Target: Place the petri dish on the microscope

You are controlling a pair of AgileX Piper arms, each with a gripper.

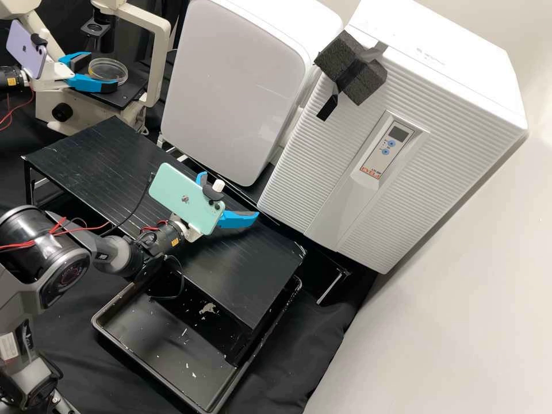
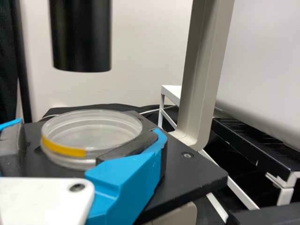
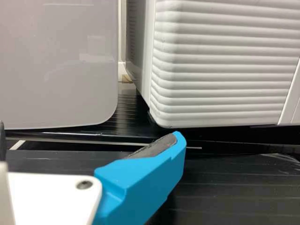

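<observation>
"One round, clear petri dish with a yellow strip [image 2: 91, 133]: where?"
"On the flat black stage [image 2: 199, 171] of the cream-framed microscope [image 1: 157, 63], between the left gripper's [image 1: 103, 71] parted blue fingers."
"Right gripper [image 1: 229, 195]?"
"Open, over the black ribbed platform [image 1: 98, 152]."

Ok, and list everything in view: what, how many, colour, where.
Petri dish: one, clear with yellow strip, on microscope
Microscope: one, cream and black, high view's upper left
Rack: one, black, high view's middle
Tray: one, black, partly under rack
Flakes: several, white, in tray
Smooth cabinet: one, white, behind rack
Ribbed cabinet: one, white, beside it
Foam block: one, dark grey, taped to ribbed cabinet
Phones: two, lilac and mint, on arms
Arms: two, dark grey, high view's left
Left pincer: one, white and blue, around dish
Right pincer: one, white and blue, above rack
</observation>
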